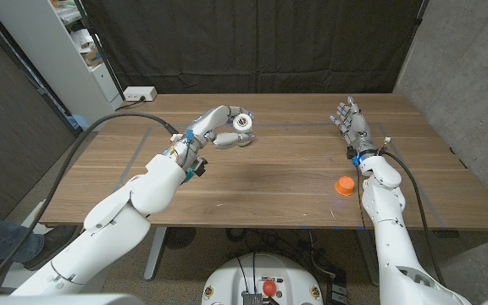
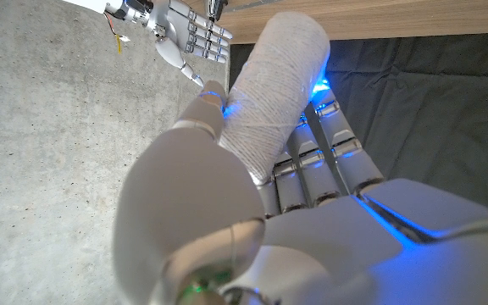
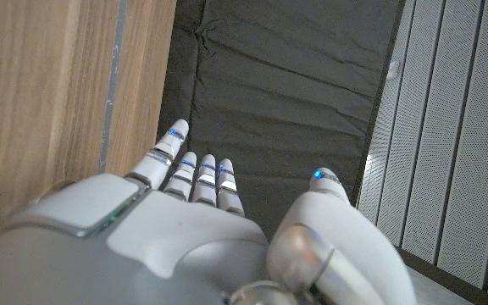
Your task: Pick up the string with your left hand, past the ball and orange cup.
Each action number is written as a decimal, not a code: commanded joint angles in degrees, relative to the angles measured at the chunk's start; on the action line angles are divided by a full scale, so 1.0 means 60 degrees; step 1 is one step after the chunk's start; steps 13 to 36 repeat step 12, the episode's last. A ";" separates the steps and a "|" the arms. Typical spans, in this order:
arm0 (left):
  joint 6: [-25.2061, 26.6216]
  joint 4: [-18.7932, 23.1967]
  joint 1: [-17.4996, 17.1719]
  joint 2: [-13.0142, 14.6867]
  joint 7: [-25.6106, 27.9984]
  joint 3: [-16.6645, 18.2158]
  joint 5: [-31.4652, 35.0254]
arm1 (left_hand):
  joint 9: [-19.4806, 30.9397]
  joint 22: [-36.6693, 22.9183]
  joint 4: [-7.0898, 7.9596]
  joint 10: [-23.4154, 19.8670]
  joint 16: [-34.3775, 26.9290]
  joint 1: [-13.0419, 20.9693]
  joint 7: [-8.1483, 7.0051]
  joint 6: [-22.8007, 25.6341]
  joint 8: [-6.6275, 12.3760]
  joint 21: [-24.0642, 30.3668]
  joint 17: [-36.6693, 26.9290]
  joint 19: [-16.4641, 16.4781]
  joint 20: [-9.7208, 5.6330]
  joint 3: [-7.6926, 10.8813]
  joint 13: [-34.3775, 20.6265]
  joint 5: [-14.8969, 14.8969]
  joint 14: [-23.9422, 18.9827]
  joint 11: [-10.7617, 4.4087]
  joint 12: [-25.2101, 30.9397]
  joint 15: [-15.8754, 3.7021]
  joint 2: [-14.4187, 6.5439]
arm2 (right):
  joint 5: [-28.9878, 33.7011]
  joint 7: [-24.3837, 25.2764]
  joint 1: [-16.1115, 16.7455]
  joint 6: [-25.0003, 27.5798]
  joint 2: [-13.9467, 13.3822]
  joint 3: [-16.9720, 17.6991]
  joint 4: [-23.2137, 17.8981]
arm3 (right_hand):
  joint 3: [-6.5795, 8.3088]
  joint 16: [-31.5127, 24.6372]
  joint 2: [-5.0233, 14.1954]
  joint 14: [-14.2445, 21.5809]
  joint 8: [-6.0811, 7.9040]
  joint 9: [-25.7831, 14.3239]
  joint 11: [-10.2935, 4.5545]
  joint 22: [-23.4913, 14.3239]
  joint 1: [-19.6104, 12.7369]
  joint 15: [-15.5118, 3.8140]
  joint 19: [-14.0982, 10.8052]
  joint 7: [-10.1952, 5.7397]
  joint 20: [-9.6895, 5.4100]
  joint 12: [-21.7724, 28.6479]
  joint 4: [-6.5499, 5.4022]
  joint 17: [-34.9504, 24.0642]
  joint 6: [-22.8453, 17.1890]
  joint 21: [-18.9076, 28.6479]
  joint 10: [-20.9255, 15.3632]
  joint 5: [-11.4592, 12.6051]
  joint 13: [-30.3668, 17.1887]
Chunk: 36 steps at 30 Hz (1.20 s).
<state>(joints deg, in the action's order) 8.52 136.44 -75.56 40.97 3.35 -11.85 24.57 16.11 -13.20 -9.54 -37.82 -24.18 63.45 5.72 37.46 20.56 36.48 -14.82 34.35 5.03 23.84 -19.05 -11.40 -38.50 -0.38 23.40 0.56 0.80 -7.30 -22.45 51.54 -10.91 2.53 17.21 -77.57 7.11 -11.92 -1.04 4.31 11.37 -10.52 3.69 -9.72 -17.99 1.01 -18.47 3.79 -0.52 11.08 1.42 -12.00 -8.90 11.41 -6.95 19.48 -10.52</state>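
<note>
Gripping the string spool (image 1: 242, 122), the left hand (image 1: 219, 129) sat at 12 o'clock; right hand (image 1: 352, 124) was spread, holding nothing, orange cup (image 1: 343, 185) at 4.

Wooden table (image 1: 278, 182), black curtain (image 1: 252, 42), white power strip (image 1: 139, 94)

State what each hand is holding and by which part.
The left hand holds the spool of string around its wound side, thumb against fingers. The right hand holds nothing.

Orange cup (image 1: 344, 185) only obstacle, near right arm; bare tabletop (image 1: 269, 182) across middle.
</note>
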 commanded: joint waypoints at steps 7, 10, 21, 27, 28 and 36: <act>-0.0778 -0.0508 -0.0462 0.0014 0.0102 0.0423 -0.0758 | 0.0040 -0.0003 0.0084 -0.0053 -0.0021 0.1142 -0.0067 0.0032 0.0019 0.0109 -0.0037 0.0009 -0.0038 0.0026 -0.0045 -0.0061 -0.0332 -0.0033 0.0025 -0.0281 -0.1239 | 0.0287 0.0187 0.0185 0.0141 0.0064 -0.0189 -0.0228 | -0.0030 -0.0009 0.0092 0.0084 -0.0002 -0.0054 0.0010 -0.0015 -0.0079 0.0038 -0.0087 0.0009 -0.0005 0.0020 0.0003 0.0004 -0.0061 -0.0054 -0.0093 0.0048 -0.0057; -0.0830 -0.0980 -0.0646 -0.0098 -0.0056 0.0461 -0.1334 | 0.0051 0.0008 0.0185 0.0007 0.0030 0.0935 -0.0081 -0.0015 -0.0006 0.0116 -0.0045 -0.0115 -0.0029 -0.0070 -0.0065 -0.0036 -0.0249 -0.0005 -0.0011 -0.0250 -0.1181 | 0.0391 0.0227 0.0181 0.0287 0.0045 -0.0247 -0.0081 | -0.0034 -0.0010 0.0094 0.0087 -0.0005 -0.0054 0.0034 -0.0016 -0.0079 0.0047 -0.0086 0.0013 -0.0003 0.0017 0.0005 0.0004 -0.0057 -0.0055 -0.0087 0.0048 -0.0057; -0.0751 -0.0844 -0.0793 -0.0024 -0.0009 0.0575 -0.1197 | 0.0049 0.0013 0.0197 0.0018 0.0073 0.0903 -0.0066 -0.0052 -0.0027 0.0126 -0.0039 -0.0132 -0.0001 -0.0075 -0.0071 -0.0038 -0.0177 0.0007 -0.0019 -0.0212 -0.1179 | 0.0414 0.0236 0.0132 0.0385 0.0051 -0.0283 0.0031 | -0.0035 -0.0009 0.0095 0.0084 -0.0005 -0.0054 0.0026 -0.0016 -0.0080 0.0046 -0.0084 0.0016 -0.0003 0.0020 0.0005 0.0004 -0.0057 -0.0056 -0.0094 0.0048 -0.0057; -0.0751 -0.0844 -0.0793 -0.0024 -0.0009 0.0575 -0.1197 | 0.0049 0.0013 0.0197 0.0018 0.0073 0.0903 -0.0066 -0.0052 -0.0027 0.0126 -0.0039 -0.0132 -0.0001 -0.0075 -0.0071 -0.0038 -0.0177 0.0007 -0.0019 -0.0212 -0.1179 | 0.0414 0.0236 0.0132 0.0385 0.0051 -0.0283 0.0031 | -0.0035 -0.0009 0.0095 0.0084 -0.0005 -0.0054 0.0026 -0.0016 -0.0080 0.0046 -0.0084 0.0016 -0.0003 0.0020 0.0005 0.0004 -0.0057 -0.0056 -0.0094 0.0048 -0.0057; -0.0751 -0.0844 -0.0793 -0.0024 -0.0009 0.0575 -0.1197 | 0.0049 0.0013 0.0197 0.0018 0.0073 0.0903 -0.0066 -0.0052 -0.0027 0.0126 -0.0039 -0.0132 -0.0001 -0.0075 -0.0071 -0.0038 -0.0177 0.0007 -0.0019 -0.0212 -0.1179 | 0.0414 0.0236 0.0132 0.0385 0.0051 -0.0283 0.0031 | -0.0035 -0.0009 0.0095 0.0084 -0.0005 -0.0054 0.0026 -0.0016 -0.0080 0.0046 -0.0084 0.0016 -0.0003 0.0020 0.0005 0.0004 -0.0057 -0.0056 -0.0094 0.0048 -0.0057; -0.0751 -0.0844 -0.0793 -0.0024 -0.0009 0.0575 -0.1197 | 0.0049 0.0013 0.0197 0.0018 0.0073 0.0903 -0.0066 -0.0052 -0.0027 0.0126 -0.0039 -0.0132 -0.0001 -0.0075 -0.0071 -0.0038 -0.0177 0.0007 -0.0019 -0.0212 -0.1179 | 0.0414 0.0236 0.0132 0.0385 0.0051 -0.0283 0.0031 | -0.0035 -0.0009 0.0095 0.0084 -0.0005 -0.0054 0.0026 -0.0016 -0.0080 0.0046 -0.0084 0.0016 -0.0003 0.0020 0.0005 0.0004 -0.0057 -0.0056 -0.0094 0.0048 -0.0057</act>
